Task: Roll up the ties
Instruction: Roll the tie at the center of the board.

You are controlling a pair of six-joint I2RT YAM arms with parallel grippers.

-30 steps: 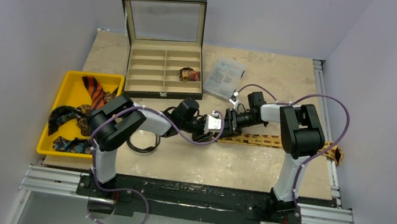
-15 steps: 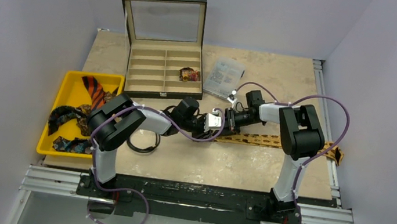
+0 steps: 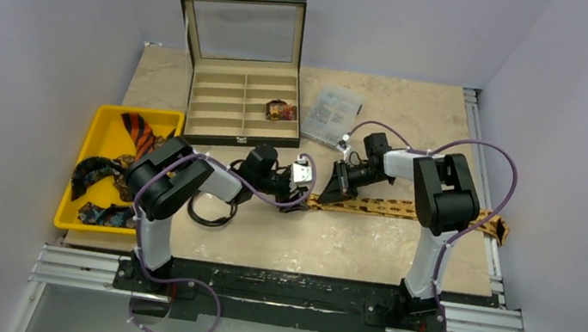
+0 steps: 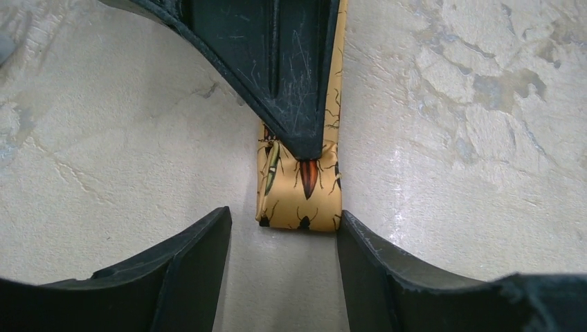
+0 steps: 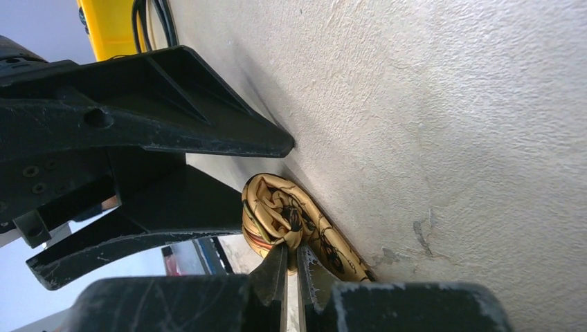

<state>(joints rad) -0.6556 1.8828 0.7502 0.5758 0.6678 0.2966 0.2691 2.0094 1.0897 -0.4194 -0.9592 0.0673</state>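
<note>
Gold tie across the counter, end pinched
Right gripper clenched on the tie's curled end; left gripper released, jaws either side of it. Further off, more ties in a yellow tray.

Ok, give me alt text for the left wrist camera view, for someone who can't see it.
The folded end of a tan-gold tie with an insect print lies on the beige table, held by the shut right gripper. The left gripper, open, straddles that end.
</note>
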